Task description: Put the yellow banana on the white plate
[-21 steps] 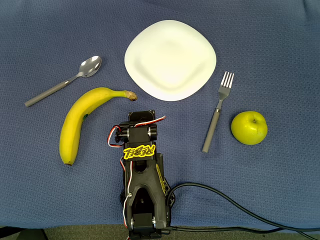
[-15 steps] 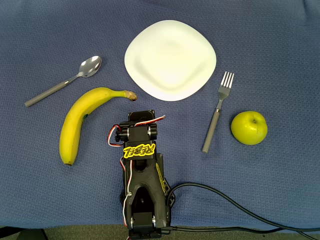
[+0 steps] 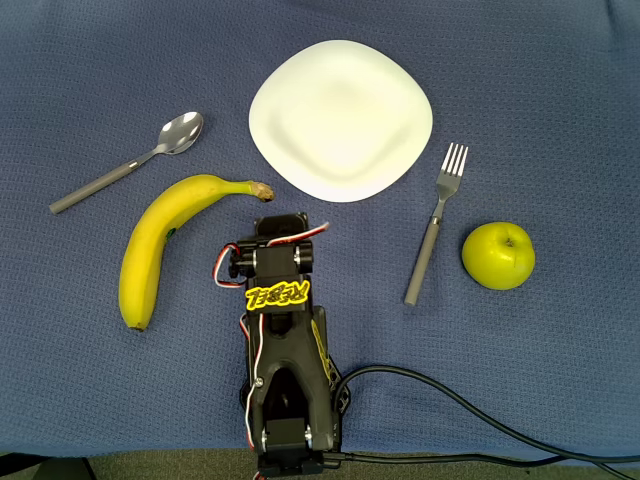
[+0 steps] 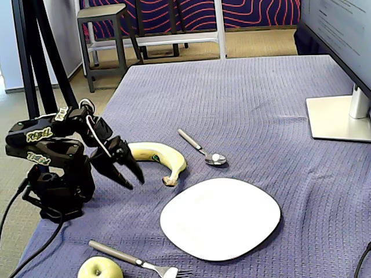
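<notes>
Table (image 4: 243, 92) covered with blue textured cloth. Beyond it: tan floor (image 4: 255, 37), grey stool (image 4: 103, 23), red-on-blue wavy-patterned panel (image 4: 243, 11). Monitor stand base (image 4: 339, 119) at right

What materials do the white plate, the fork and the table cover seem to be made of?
The white plate looks like glazed ceramic or melamine: smooth, with a soft sheen. The fork seems to have shiny metal tines and a dull grey handle, metal or plastic. The table cover is a woven blue cloth with a fine ribbed texture.
</notes>
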Robot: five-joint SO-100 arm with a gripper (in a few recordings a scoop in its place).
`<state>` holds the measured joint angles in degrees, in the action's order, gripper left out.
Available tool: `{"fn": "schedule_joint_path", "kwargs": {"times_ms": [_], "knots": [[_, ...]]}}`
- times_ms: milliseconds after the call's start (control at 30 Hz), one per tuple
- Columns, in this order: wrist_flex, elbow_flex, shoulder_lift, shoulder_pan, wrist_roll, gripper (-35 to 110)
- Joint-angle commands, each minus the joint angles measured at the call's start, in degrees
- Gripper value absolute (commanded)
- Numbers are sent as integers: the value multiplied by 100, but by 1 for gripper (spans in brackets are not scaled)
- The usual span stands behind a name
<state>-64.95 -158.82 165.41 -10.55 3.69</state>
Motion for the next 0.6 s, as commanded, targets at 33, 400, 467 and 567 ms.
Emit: {"fn": "schedule_joint_path", "kwargs": {"times_ms": [33, 400, 467, 567], "knots": [[123, 633, -237, -193, 9, 11], [396, 958, -993, -149, 132, 13], [422, 940, -976, -264, 264, 13], [457, 896, -1099, -650, 650, 9]]}}
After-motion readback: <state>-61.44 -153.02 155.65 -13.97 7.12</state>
